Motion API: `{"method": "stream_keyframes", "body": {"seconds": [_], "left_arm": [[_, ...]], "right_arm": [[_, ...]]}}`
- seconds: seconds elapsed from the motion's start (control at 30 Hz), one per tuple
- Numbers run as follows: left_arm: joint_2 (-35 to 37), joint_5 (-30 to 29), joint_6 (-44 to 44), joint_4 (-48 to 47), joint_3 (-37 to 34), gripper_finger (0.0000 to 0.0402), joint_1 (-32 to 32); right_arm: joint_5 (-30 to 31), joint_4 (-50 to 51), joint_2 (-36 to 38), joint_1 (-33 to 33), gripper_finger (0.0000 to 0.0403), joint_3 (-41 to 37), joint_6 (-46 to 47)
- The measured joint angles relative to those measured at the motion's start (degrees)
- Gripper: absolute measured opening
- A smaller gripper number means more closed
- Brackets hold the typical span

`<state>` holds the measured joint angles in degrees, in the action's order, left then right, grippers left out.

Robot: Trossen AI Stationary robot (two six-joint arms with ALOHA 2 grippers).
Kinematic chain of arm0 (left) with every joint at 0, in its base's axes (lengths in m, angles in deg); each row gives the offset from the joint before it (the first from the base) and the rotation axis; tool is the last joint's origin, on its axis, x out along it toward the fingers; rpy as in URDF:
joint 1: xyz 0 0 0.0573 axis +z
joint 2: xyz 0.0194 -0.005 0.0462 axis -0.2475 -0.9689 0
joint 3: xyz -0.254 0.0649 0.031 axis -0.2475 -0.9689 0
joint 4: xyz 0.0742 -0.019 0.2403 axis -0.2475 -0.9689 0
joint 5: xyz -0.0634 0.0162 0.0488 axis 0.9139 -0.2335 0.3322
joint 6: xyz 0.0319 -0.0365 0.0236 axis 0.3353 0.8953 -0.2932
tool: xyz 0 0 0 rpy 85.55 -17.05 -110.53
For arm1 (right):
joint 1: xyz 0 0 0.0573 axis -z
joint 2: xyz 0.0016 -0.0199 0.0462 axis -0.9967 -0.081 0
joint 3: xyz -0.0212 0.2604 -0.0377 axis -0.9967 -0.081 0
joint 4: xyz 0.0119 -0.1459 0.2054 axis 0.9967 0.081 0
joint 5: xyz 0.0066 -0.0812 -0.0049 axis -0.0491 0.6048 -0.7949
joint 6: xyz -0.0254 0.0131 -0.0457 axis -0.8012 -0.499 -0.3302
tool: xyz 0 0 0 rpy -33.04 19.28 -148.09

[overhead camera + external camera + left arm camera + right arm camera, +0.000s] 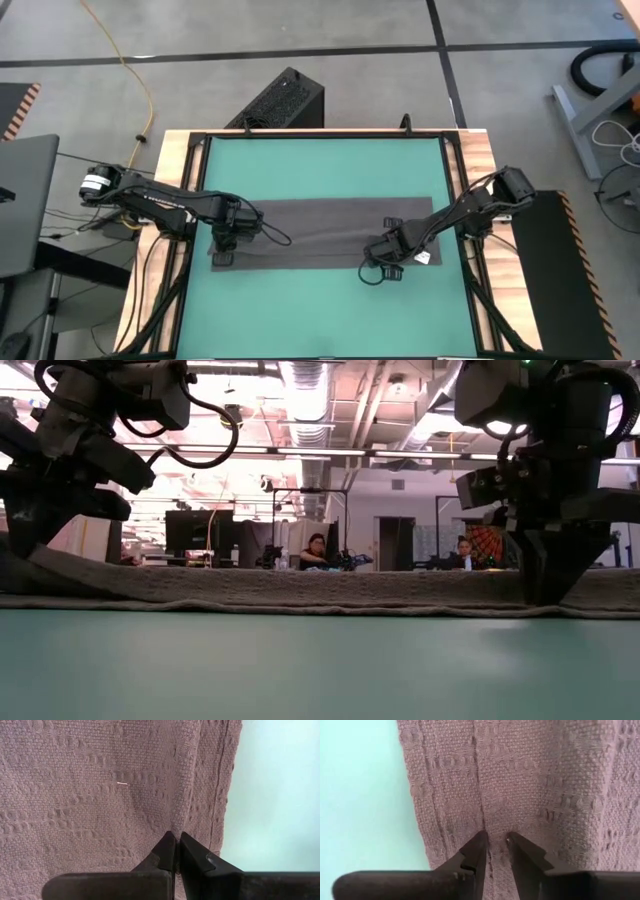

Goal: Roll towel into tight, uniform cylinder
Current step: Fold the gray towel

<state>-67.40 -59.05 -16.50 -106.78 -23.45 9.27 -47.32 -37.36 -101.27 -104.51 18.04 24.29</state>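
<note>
The dark grey towel (320,232) lies spread flat across the middle of the green mat (320,170), its long side running left to right. A small white tag (422,258) shows at its near right corner. My left gripper (222,248) is at the towel's left end near the near edge, shut on a pinch of cloth. My right gripper (385,264) is at the near edge toward the right end, part open and closing on the cloth. In the low view the towel (300,588) rises a little at my left gripper (40,545). My left gripper pinches a small raised fold of the towel (176,831) between its two fingers, close to the towel's edge (222,820). The fingers come from above, pointing down. The rest of the towel lies on the mat. My right gripper has its two fingers (476,851) still a little apart at the towel, a little in from the towel's edge (415,810). The fingers come from above, pointing down (548,585). The towel lies flat on the mat around them.
The mat has bare green room nearer than the towel (320,310) and beyond it (320,165). A black frame rims the mat (200,140). People sit at desks in the room far behind the table (318,550).
</note>
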Motion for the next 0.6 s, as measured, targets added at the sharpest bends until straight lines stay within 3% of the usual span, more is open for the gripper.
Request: {"method": "stream_keyframes", "body": {"seconds": [0.3, 0.6], "left_arm": [[0.00, 0.02, 0.10, -0.02, 0.00, 0.0000, -0.02], [0.00, 0.02, 0.00, 0.06, 0.00, 0.0000, -0.02]], "right_arm": [[0.45, 0.11, 0.02, 0.07, 0.0048, 0.10, 0.04], [0.44, 1.28, 0.09, 0.07, 0.0020, 0.17, 0.08]]}}
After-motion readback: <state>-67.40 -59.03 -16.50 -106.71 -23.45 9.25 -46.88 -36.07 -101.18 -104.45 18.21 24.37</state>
